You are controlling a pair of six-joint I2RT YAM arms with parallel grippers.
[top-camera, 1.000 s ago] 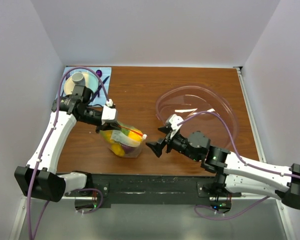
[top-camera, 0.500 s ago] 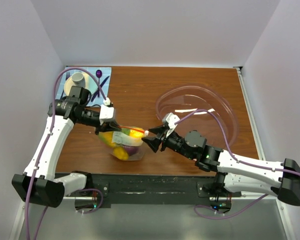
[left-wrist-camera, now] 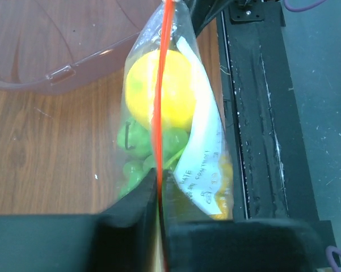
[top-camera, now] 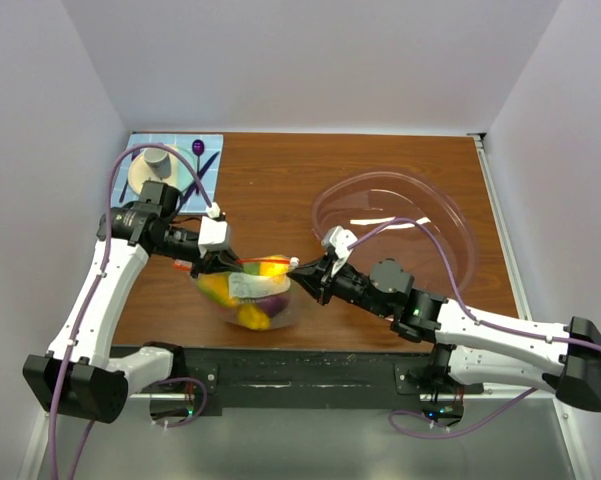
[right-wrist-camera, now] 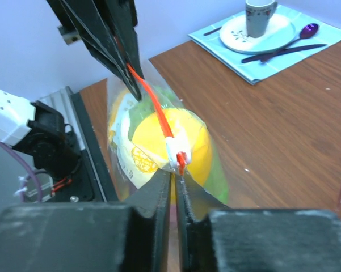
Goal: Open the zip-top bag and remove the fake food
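My left hand [left-wrist-camera: 159, 184] is clenched on the orange-red zip strip [left-wrist-camera: 163, 68] of the zip-top bag [left-wrist-camera: 207, 141], which runs straight out from its fingertips. My right hand [right-wrist-camera: 174, 180] pinches the bag's opposite end, fingers almost together just under the white slider [right-wrist-camera: 175, 148]. The bag hangs between both hands over the table [top-camera: 270, 190], zip uppermost; I cannot tell whether it touches. The fake food [right-wrist-camera: 190, 141], yellow and green pieces, sits inside below the strip.

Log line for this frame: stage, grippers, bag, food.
stage: opening bag | left gripper: shut on zip-top bag at zip strip | right gripper: shut on bag at slider end | zip: looks closed | fake food: inside bag
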